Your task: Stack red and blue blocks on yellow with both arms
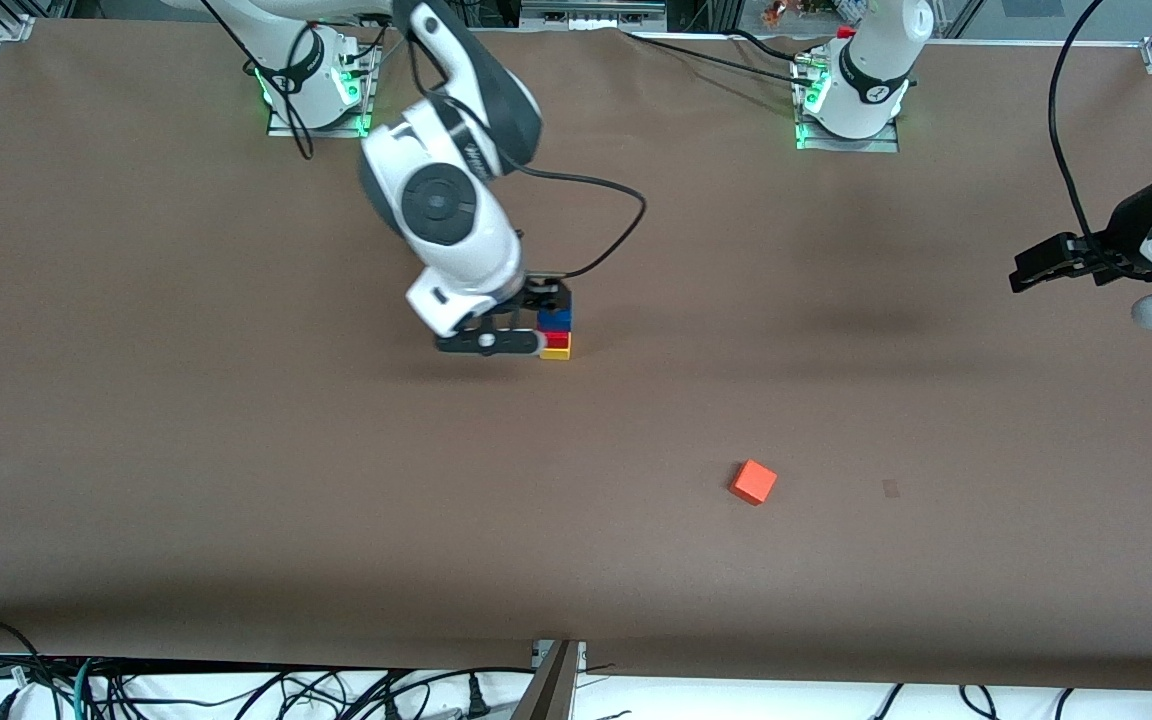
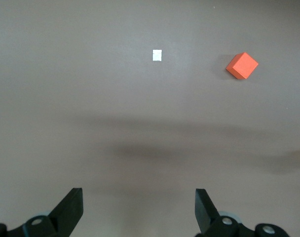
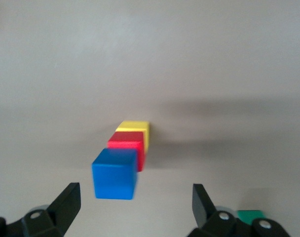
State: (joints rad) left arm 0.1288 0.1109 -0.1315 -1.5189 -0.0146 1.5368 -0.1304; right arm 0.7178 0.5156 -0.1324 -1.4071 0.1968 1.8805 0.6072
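A three-cube stack stands mid-table: the yellow cube (image 1: 555, 353) on the table, the red block (image 1: 558, 340) on it, the blue block (image 1: 556, 320) on top. My right gripper (image 1: 548, 300) hangs just above the stack. It is open and nothing sits between its fingers. In the right wrist view the blue block (image 3: 114, 174), red block (image 3: 126, 142) and yellow cube (image 3: 135, 127) lie below the open right gripper (image 3: 135, 190). My left gripper (image 1: 1021, 275) waits open and empty in the air at the left arm's end of the table, seen wide open (image 2: 138, 195) over bare table.
An orange-red cube (image 1: 753, 482) lies alone, nearer the front camera than the stack; the left wrist view shows it too (image 2: 242, 65), beside a small pale mark (image 2: 157, 55). A green cube (image 3: 250, 216) peeks out by the right gripper's finger. Brown paper covers the table (image 1: 236, 450).
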